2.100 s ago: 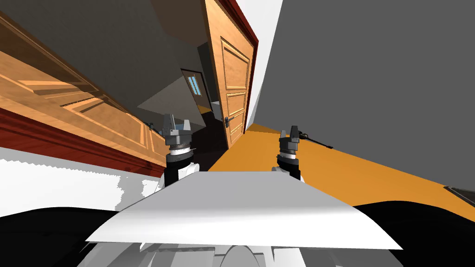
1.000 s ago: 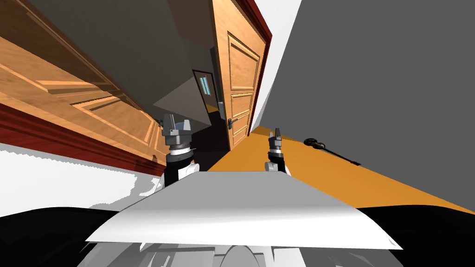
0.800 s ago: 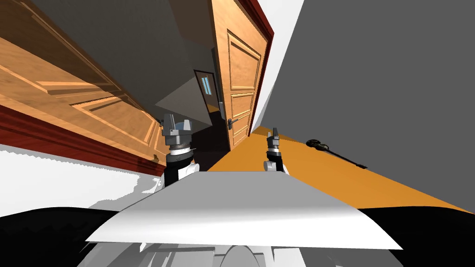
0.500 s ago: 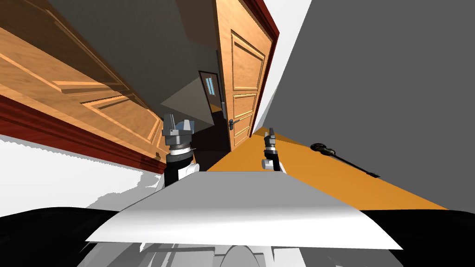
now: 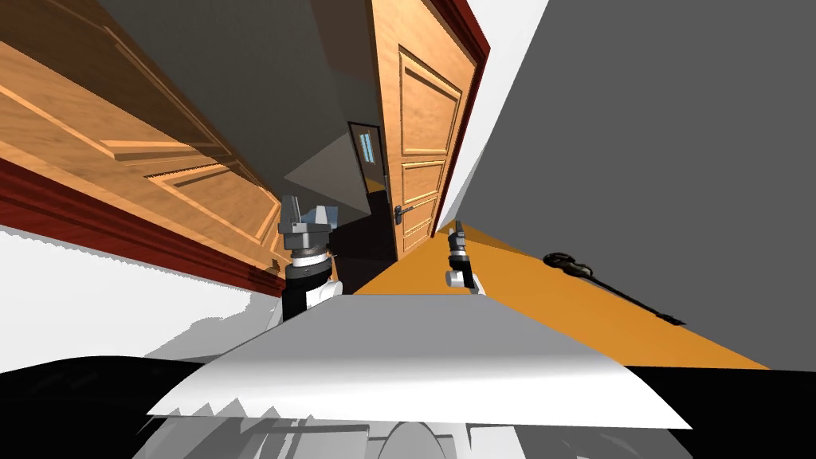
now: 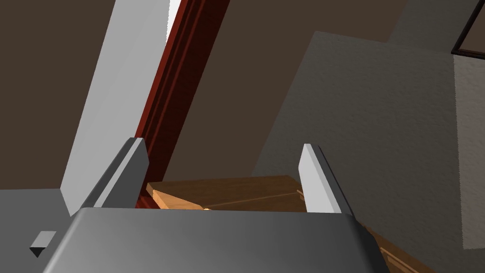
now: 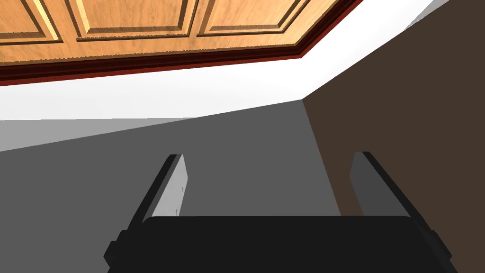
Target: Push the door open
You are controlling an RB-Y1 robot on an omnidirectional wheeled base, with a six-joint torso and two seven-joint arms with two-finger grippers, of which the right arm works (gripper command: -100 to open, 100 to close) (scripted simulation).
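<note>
You had the panelled wooden door (image 5: pixel 422 151) ajar ahead, well apart from your left gripper (image 5: pixel 306 210) and right gripper (image 5: pixel 457 233), both spread wide and empty, the push not yet made.

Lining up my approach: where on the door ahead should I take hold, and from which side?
Probably the dark lever handle near the door's free left edge. The lever lies level across the door face, so come straight at the face, fingers above and below it. The open right gripper is the nearer one.
</note>
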